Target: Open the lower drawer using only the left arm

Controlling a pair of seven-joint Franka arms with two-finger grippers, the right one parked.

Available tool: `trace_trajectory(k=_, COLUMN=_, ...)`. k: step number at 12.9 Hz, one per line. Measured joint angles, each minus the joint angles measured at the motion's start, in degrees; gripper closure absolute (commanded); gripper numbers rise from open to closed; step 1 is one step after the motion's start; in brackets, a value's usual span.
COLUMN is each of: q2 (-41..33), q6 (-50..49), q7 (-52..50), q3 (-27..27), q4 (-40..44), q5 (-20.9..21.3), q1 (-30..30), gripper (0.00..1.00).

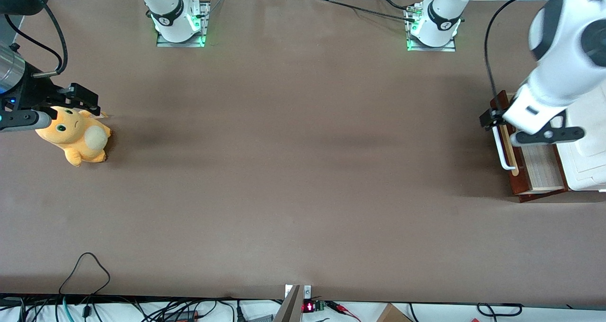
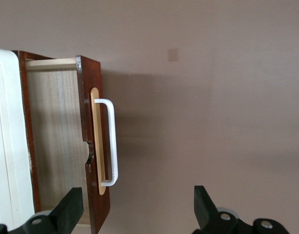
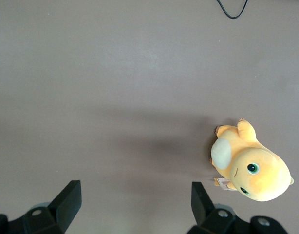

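I see my left gripper (image 2: 137, 212) spread wide, gripping nothing, above the lower drawer (image 2: 93, 146) (pulled partly out, pale inside showing), clear of its white handle (image 2: 110, 141).

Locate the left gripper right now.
The gripper hangs open above the white handle of the pulled-out lower drawer, at the working arm's end of the table.

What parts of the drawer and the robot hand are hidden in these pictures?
- Lower drawer: front view, the left arm covers its farther part.
- Cabinet top: wrist view, cut off by the edge.
- End effector, open above the table beside the handle: only its fingertips show.
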Motion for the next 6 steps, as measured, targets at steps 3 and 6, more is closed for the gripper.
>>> trace_trajectory(k=3, q2=-1.5, q6=-0.1, q7=2.9, q3=1.3, q4=-0.1, q5=-4.5, q1=-0.3, gripper=0.0)
trace_trajectory(k=6, q2=-1.5, q6=-0.5, q7=3.0, q3=2.1, q4=-0.1, q5=-6.5, q1=-0.8, gripper=0.0)
